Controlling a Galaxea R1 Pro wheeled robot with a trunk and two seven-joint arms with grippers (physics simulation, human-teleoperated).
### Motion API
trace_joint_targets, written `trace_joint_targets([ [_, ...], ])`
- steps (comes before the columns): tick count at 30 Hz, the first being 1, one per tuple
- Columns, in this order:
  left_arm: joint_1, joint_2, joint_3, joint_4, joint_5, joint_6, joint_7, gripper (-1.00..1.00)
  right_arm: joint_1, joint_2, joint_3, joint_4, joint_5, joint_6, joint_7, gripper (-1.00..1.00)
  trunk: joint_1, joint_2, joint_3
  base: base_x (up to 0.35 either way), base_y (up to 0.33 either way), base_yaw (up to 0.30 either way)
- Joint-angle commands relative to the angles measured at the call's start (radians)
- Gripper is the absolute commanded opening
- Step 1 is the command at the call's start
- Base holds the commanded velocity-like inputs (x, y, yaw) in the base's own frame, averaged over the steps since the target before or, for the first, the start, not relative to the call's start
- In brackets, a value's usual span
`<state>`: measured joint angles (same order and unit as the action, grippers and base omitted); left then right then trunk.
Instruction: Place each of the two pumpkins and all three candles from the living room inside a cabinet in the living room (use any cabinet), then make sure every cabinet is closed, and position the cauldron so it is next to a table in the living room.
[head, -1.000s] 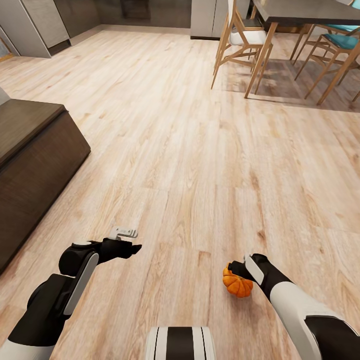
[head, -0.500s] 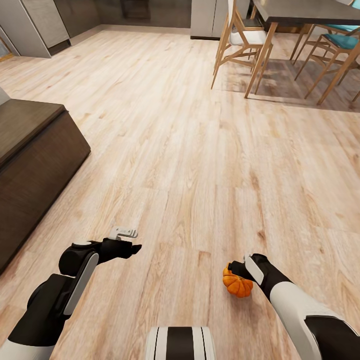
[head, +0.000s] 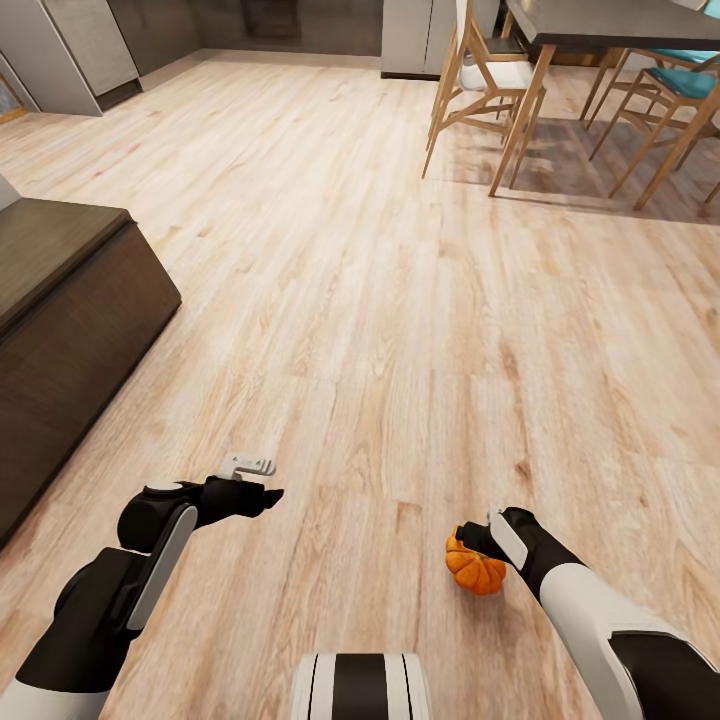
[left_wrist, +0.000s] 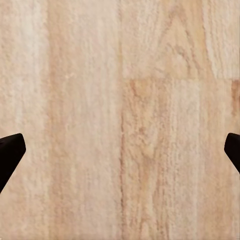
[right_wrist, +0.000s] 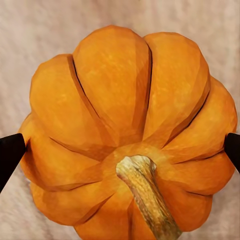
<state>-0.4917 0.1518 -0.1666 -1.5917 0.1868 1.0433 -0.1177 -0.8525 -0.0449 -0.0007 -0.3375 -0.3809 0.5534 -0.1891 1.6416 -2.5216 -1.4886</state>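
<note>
Right gripper (head: 478, 545) closed on one pumpkin (head: 475, 570), held low at the right of the head view above the floor (head: 380, 300). In the right wrist view, fingertips (right_wrist: 11, 152) pressed against both flanks of the pumpkin (right_wrist: 130, 130), stem toward the camera (ribs bright orange, stem pale brown and woody). No contact seen between pumpkin and floor; cannot tell the clearance.

Left gripper (head: 262, 480) spread wide and holding nothing, extended forward at the left of the head view. In the left wrist view, dark fingertips (left_wrist: 9, 155) standing at opposite edges, with bare floor planks (left_wrist: 125, 115) between them.

Further out: cabinet (head: 60, 330) along the left edge of the head view, long, low and dark brown, flat front facing the room, well apart from both arms. Front looking shut as far as visible (lower part cut off by the frame).

Beyond: dining table (head: 620, 20) at the upper right, with pale wooden chairs (head: 480, 80) around it, one seat teal (head: 685, 80). Grey cupboards (head: 90, 45) at the upper left, along the far wall. Top of the robot's trunk (head: 360, 685) at the bottom centre.
</note>
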Motion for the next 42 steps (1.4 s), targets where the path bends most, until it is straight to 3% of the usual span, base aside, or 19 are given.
trace_joint_targets([
  [1,-0.001,0.001,0.0,-0.001,0.002,0.004,0.0,1.0,0.001,0.0,-0.002,0.02,-0.039,-0.001,-0.006,-1.0,0.0,0.0,0.003,0.0,0.0,0.0],
  [36,-0.001,0.0,-0.003,0.006,-0.008,0.004,0.002,1.0,0.004,-0.003,-0.003,-0.049,-0.044,-0.01,0.014,-1.0,-0.016,0.008,0.138,0.0,0.0,0.0],
  [42,-0.001,0.0,-0.004,0.007,-0.009,0.004,0.003,1.0,0.004,-0.003,-0.001,-0.049,-0.044,-0.01,0.014,-1.0,-0.019,0.01,0.162,-0.198,0.0,0.0],
])
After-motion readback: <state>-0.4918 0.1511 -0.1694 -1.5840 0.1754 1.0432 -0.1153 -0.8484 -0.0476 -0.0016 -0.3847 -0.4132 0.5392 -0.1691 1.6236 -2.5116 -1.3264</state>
